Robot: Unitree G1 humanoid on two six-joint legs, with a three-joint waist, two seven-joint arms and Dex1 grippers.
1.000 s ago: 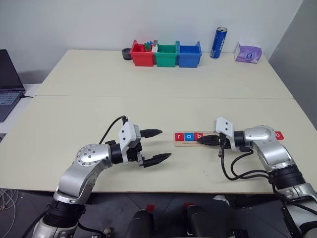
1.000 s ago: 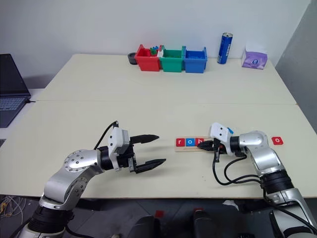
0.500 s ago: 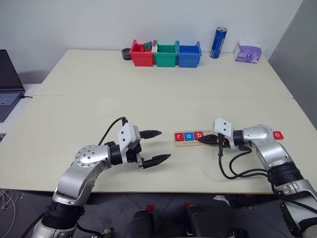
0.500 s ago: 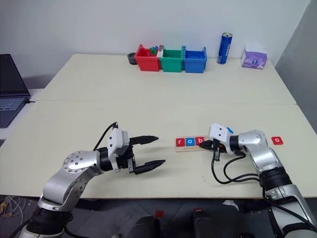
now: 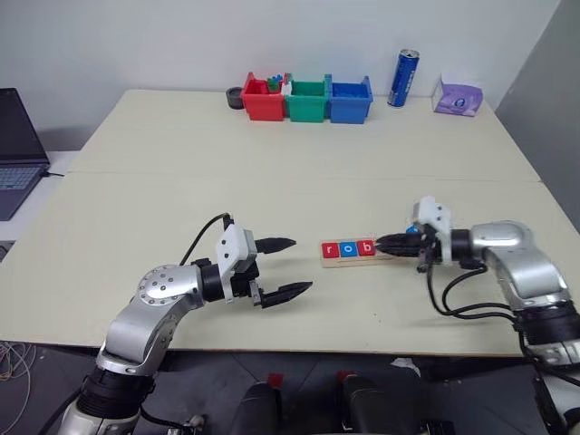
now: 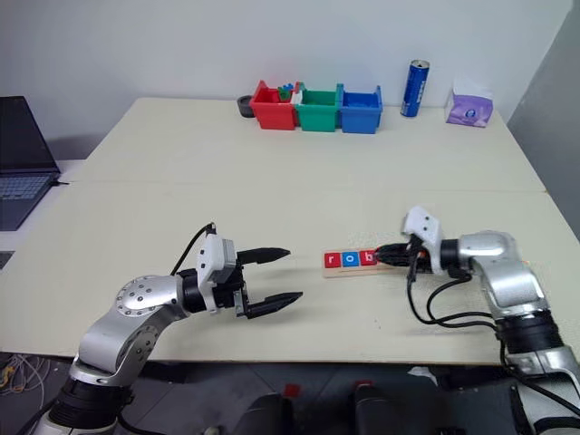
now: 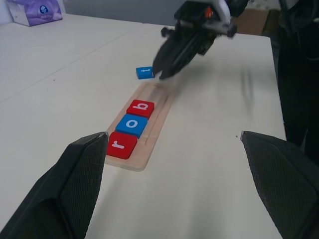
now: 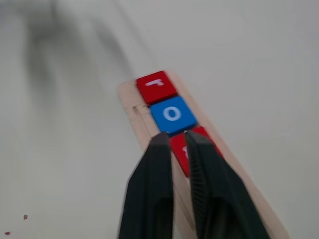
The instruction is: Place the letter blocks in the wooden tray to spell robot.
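The wooden tray lies on the table ahead of me, between my two grippers. Three letter blocks sit in its groove: red "r", blue "o" and red "b". Another blue letter block lies just off the tray's far side, by the tips of my right gripper. That right gripper hovers over the tray's bare end and points at the "b". Its fingers stand a narrow gap apart with nothing between them. My left gripper is wide open and empty, left of the tray.
Red, green and blue bins line the table's far edge. A blue can and a purple tissue pack stand to their right. A laptop sits at the far left.
My right gripper has lifted and drawn back to the right, off the "b" block, and its fingers have parted slightly. The left arm has kept still.
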